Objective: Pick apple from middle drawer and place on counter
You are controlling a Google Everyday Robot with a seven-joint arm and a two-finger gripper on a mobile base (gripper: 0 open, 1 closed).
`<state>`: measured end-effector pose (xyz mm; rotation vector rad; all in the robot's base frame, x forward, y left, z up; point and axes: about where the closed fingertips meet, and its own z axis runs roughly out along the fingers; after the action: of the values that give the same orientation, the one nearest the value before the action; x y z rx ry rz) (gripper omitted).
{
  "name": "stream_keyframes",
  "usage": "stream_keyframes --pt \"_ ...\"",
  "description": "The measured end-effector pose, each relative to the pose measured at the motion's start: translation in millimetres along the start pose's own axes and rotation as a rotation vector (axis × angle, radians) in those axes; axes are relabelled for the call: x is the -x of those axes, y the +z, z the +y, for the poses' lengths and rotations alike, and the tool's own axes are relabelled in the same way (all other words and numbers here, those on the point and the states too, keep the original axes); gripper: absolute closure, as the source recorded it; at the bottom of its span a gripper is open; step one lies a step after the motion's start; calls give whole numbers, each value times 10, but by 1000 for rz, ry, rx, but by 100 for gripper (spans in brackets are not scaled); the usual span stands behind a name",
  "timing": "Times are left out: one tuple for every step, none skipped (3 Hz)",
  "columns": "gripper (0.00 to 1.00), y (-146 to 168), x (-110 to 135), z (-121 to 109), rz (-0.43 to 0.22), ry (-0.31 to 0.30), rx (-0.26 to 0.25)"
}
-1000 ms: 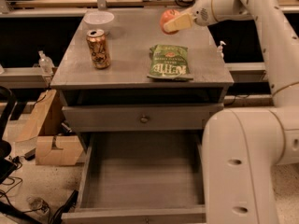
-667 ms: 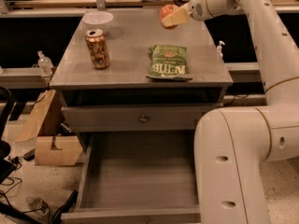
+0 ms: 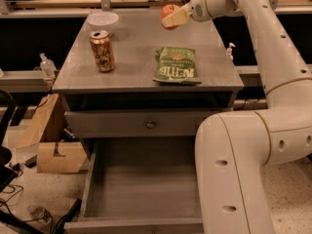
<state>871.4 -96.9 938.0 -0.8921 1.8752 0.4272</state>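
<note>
The apple (image 3: 168,9), red-orange, is held between the fingers of my gripper (image 3: 173,16). The gripper is above the back middle of the grey counter (image 3: 131,48), and the apple hangs a little above the surface. The arm reaches in from the upper right. The middle drawer (image 3: 146,189) stands pulled out at the bottom of the view, and its flat grey bottom is bare.
On the counter stand a brown drink can (image 3: 102,51) at the left, a white bowl (image 3: 103,19) at the back left and a green chip bag (image 3: 176,65) at the right. A closed drawer with a knob (image 3: 150,125) sits above the open one. Cardboard boxes (image 3: 53,150) lie on the floor to the left.
The gripper with the apple has moved a little left and toward the back of the counter. The can, bowl and bag have not moved.
</note>
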Motion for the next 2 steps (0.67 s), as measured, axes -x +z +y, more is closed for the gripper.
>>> stream_keyframes --pt "100 287 37 23 15 15 -26" --pt "100 663 -15 183 93 5 -32"
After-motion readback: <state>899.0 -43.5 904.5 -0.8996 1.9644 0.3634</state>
